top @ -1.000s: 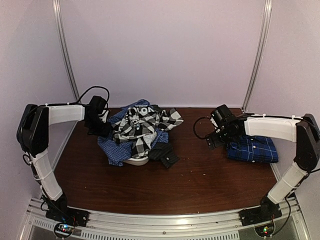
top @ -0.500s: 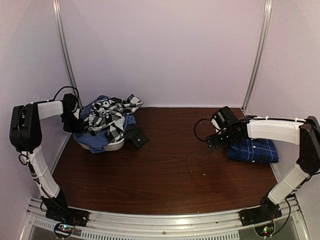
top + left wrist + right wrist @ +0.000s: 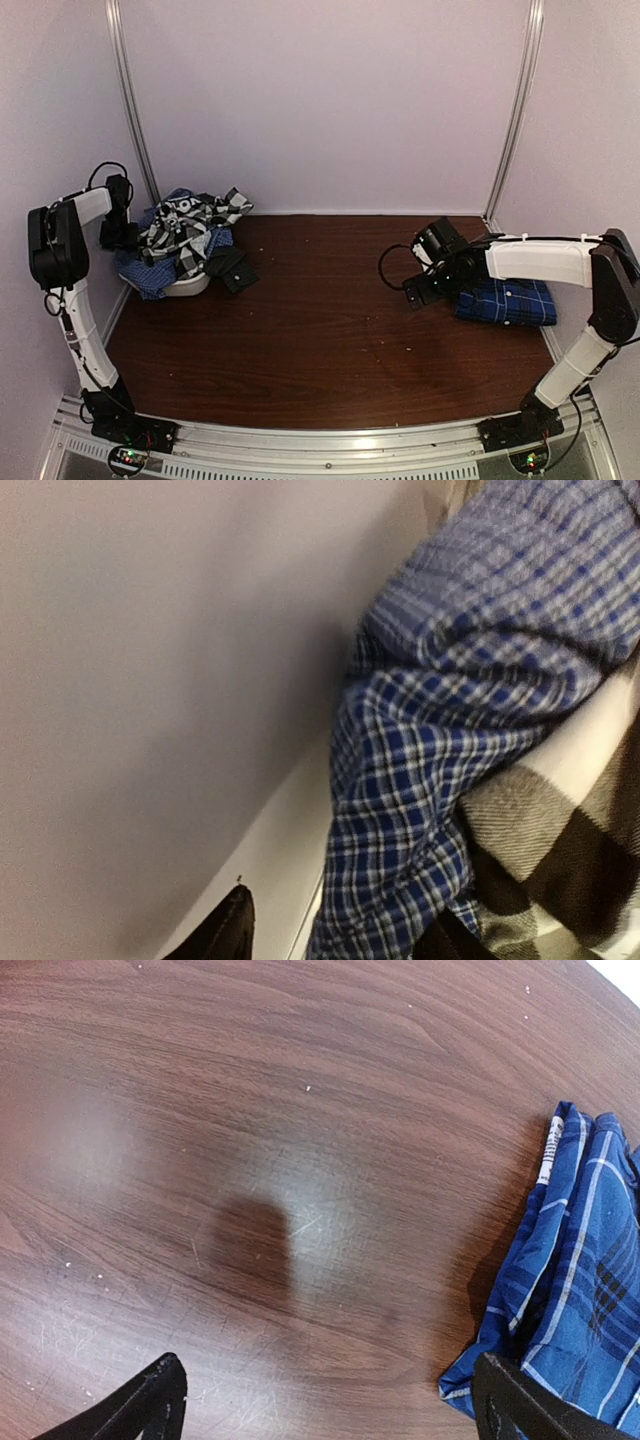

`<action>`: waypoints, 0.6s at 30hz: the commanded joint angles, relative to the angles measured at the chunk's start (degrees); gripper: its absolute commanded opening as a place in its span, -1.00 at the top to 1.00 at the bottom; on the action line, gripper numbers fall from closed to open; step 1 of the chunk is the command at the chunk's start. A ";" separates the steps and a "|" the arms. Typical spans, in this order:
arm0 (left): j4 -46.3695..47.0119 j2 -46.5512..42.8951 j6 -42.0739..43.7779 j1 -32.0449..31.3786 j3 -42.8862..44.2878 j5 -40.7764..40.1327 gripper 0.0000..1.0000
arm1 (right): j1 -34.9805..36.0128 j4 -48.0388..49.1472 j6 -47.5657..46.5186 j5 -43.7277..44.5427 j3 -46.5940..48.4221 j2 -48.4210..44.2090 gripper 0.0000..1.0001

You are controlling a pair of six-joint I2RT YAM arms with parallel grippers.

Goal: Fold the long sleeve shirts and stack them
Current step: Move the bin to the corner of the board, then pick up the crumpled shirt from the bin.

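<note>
The brown table [image 3: 330, 340] is lying open across the middle and bottom of the top view, leaving broad room to pass. At the upper left, a heap of plaid shirts [image 3: 190, 228] over a white rounded object [image 3: 190, 288], with a black cloth piece [image 3: 228, 268] beside it, is crowding the left wall and leaving the left gripper [image 3: 122, 238] only a narrow gap. At the right edge, a folded blue shirt [image 3: 508, 300] is occupying the table just beside the right gripper [image 3: 415, 290], whose jaws are standing wide apart.
</note>
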 commanded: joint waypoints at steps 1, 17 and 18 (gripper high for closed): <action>-2.02 -2.08 -0.84 0.51 7.28 -1.21 -0.18 | 0.95 0.29 1.09 -0.52 1.77 0.60 -0.99; 8.55 -5.35 -4.24 -8.49 -1.89 29.17 -0.68 | 4.49 -0.69 3.08 1.10 3.32 2.26 -1.00; 8.55 -4.28 -4.37 -8.68 -1.63 29.13 -0.60 | 4.66 -0.88 3.22 1.22 3.15 2.07 -1.00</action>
